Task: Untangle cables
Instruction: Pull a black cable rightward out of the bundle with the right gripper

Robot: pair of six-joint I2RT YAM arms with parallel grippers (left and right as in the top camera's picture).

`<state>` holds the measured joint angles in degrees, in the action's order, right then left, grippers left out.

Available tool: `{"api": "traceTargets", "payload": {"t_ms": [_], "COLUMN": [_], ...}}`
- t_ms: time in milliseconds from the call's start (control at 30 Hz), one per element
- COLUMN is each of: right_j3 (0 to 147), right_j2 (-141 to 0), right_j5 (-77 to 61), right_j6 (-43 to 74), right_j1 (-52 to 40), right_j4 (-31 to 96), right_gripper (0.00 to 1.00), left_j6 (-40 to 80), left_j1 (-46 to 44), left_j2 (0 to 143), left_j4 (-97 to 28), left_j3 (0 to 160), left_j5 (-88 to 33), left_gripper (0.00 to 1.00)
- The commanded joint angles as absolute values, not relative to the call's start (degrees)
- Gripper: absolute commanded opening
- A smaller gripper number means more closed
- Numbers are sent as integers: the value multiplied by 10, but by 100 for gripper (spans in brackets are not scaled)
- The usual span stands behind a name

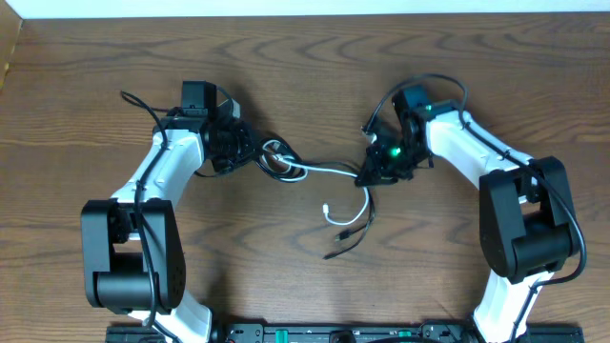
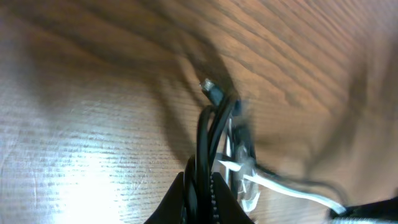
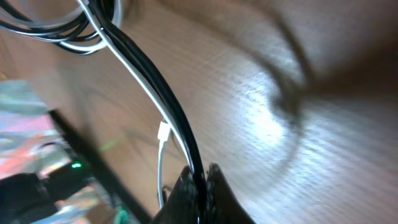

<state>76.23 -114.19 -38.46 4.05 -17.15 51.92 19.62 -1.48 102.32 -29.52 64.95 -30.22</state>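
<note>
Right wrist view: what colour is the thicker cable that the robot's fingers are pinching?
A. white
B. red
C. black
C: the black cable runs straight down into the shut right gripper, while the thinner white cable runs along with it into the fingers.

Robotics lab: wooden table (image 1: pixel 86 86) with twin mounted arms (image 1: pixel 152 181).
</note>
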Motion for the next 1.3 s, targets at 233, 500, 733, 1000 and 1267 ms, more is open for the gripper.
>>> {"api": "traceTargets", "payload": {"t_ms": [233, 500, 733, 1000, 1267], "right_j3": [889, 888, 888, 888, 888], "right_j2": [-1147, -1147, -1147, -1147, -1147], "right_j5": [-75, 10, -6, -132, -156], "right_j6": [-34, -33, -33, -35, -35], "right_j1": [-166, -166, -166, -169, -177], "right_j4": [592, 551, 486, 464, 463], "right_gripper": [1, 1, 1, 1, 1], "left_j6": [84, 83, 81, 81, 89], "left_j1": [-11, -11, -11, -10, 2], "left_j2": [1012, 1013, 1013, 1013, 1013], "left_j4": [-296, -302, -304, -305, -309], "left_j3": [655, 650, 650, 654, 668], "left_j5": [-220, -185, -190, -291, -380], "left_gripper": [7, 7, 7, 26, 48]}}
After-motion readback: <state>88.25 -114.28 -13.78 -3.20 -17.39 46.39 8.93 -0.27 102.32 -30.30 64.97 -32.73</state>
